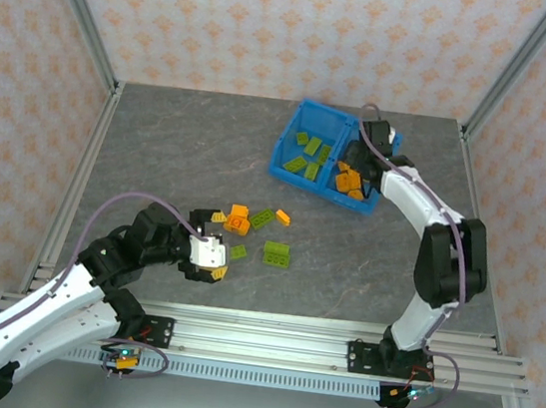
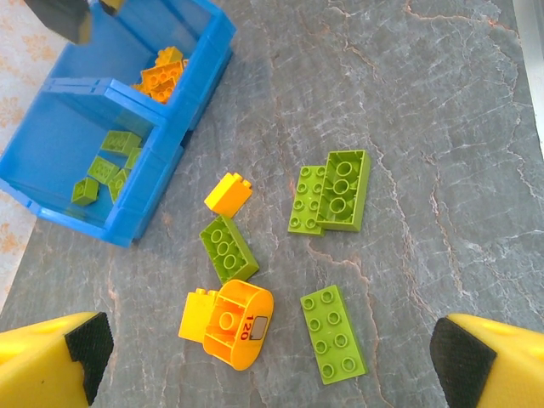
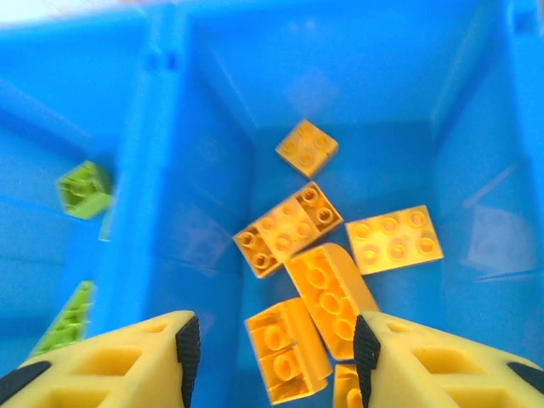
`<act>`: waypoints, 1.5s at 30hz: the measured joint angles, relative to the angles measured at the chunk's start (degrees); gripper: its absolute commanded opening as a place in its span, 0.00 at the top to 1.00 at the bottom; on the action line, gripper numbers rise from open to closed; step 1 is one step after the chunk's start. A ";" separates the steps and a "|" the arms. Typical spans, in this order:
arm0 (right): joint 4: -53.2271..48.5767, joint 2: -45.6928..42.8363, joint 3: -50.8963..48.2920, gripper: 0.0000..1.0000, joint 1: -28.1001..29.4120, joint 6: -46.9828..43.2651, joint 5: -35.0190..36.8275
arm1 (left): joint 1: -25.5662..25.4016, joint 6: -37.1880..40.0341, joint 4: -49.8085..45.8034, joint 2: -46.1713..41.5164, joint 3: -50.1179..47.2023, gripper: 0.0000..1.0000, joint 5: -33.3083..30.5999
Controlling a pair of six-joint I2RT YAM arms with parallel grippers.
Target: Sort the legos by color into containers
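Note:
The blue bin [image 1: 296, 127] stands at the back right of the table, split by a divider [image 3: 160, 161]. Its left compartment holds lime green legos [image 3: 83, 189] and its right one holds orange legos [image 3: 289, 228]. My right gripper [image 3: 274, 357] hangs open over the orange compartment, and an orange brick [image 3: 287, 350] lies below its jaws, not gripped. My left gripper [image 2: 270, 361] is wide open above loose legos on the table: an orange rounded piece [image 2: 234, 323], a flat green plate [image 2: 333, 333], a green brick [image 2: 228, 248], stacked green bricks [image 2: 331, 191] and a small orange brick [image 2: 228, 194].
The loose legos [image 1: 255, 224] are clustered in the middle of the grey table, just ahead of my left gripper [image 1: 213, 262]. Metal frame posts [image 1: 81, 18] and patterned walls close in the sides and back. My right arm [image 1: 410, 197] reaches over the bin's near right side.

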 measured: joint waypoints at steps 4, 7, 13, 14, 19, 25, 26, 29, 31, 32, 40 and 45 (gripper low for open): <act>0.48 -9.68 -4.31 0.47 1.75 -0.59 -4.04 | 0.00 -0.24 0.02 0.35 0.00 0.00 0.07; 0.52 -15.15 -7.43 0.45 7.10 -3.10 -7.10 | 0.00 -0.17 0.00 0.55 0.00 0.00 0.35; -3.34 -12.61 -8.28 0.45 22.82 -13.53 -12.11 | 0.33 0.81 0.00 1.79 0.00 0.00 1.73; -4.28 -11.06 -8.20 0.45 23.82 -14.62 -12.74 | 0.37 1.05 0.00 1.90 0.00 0.00 1.79; -8.70 -0.35 -7.39 0.46 23.96 -18.88 -13.46 | 0.37 2.34 -0.46 1.95 0.00 0.00 2.32; -11.04 7.54 -3.34 0.47 23.80 -21.33 -13.44 | 0.37 4.00 -1.49 1.88 0.00 0.00 2.71; -11.04 7.91 -3.15 0.48 23.80 -21.42 -13.40 | 0.37 4.11 -1.53 1.88 0.00 0.00 2.82; -10.73 8.37 -3.08 0.53 23.80 -21.57 -12.85 | 0.37 4.35 -1.53 1.88 0.00 0.00 3.04; -10.25 8.63 -3.08 0.56 23.80 -21.70 -12.59 | 0.37 4.55 -1.53 1.88 0.00 0.00 3.06; -10.03 8.81 -3.08 0.57 23.80 -21.73 -12.50 | 0.37 4.57 -1.53 1.88 0.00 0.00 3.06; -8.15 10.86 -3.19 0.69 23.80 -21.27 -11.50 | 0.37 4.61 -1.53 1.75 0.00 0.00 3.10; -6.14 10.08 -4.81 0.78 23.80 -20.13 -10.36 | 0.37 5.16 -1.53 1.73 0.00 0.00 3.28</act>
